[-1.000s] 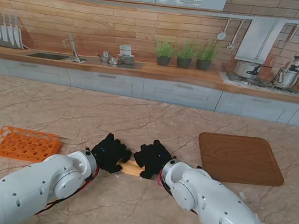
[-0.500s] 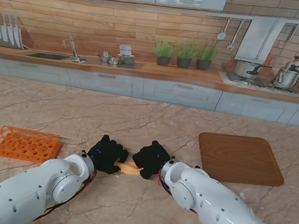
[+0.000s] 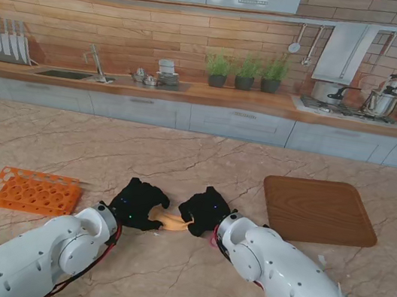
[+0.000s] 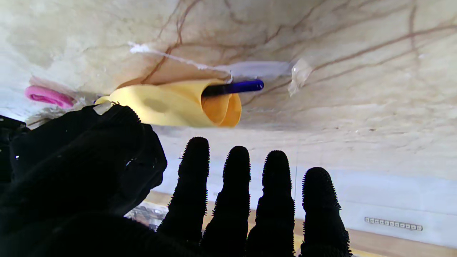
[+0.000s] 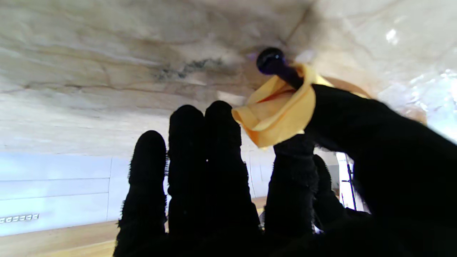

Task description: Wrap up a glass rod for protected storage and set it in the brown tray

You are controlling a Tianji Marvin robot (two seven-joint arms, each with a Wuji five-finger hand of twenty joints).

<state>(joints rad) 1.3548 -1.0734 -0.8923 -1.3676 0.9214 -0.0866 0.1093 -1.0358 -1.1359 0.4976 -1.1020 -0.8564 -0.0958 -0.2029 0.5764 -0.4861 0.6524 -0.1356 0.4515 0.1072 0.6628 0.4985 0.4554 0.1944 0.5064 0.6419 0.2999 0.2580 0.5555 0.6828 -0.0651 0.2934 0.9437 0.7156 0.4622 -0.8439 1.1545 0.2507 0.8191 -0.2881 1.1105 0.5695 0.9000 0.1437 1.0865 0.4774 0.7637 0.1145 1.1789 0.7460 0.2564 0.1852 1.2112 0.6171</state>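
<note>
Fingers of the left hand (image 3: pixel 136 203) have drawn back, spread and empty, off the yellow wrap (image 3: pixel 171 222); the right hand (image 3: pixel 205 210) pinches its other end. Wrapped glass rod (image 4: pixel 234 87) lies mid-worktop, ready for the brown tray (image 3: pixel 318 209) beyond.

Wrapped rod (image 3: pixel 172 222) apparently lies between rack (image 3: pixel 33 190) and tray (image 3: pixel 319 209).

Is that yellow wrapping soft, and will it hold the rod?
The yellow cloth curls and folds loosely, so it is probably floppy. The dark blue rod pokes out of its open end, so it might slide out if tilted.
</note>
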